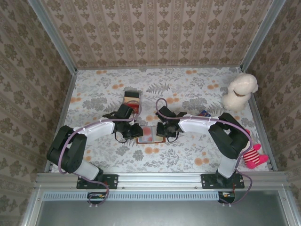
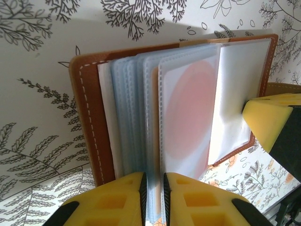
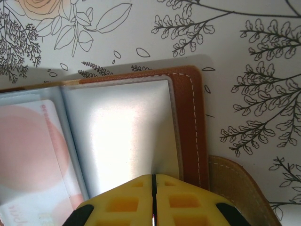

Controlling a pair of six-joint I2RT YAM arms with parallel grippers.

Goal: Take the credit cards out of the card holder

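The brown leather card holder point(image 1: 149, 134) lies open on the flowered table between both grippers. In the left wrist view its cover point(image 2: 87, 122) is on the left and its clear pockets fan out. A pale credit card point(image 2: 188, 117) with a pink-orange circle sits inside one pocket, and it is in the right wrist view too point(image 3: 28, 150). My left gripper point(image 2: 154, 193) is shut on a few of the pockets' lower edges; I cannot tell whether a card is among them. My right gripper point(image 3: 154, 181) is shut, its tips against the empty right-hand pocket point(image 3: 122, 127).
The holder's tan closing tab point(image 3: 240, 188) sticks out at the right. A red-and-cream striped box point(image 1: 131, 100) stands just behind the left gripper. A white plush toy point(image 1: 240, 92) sits at the back right, a pink striped toy point(image 1: 254, 157) at the right edge.
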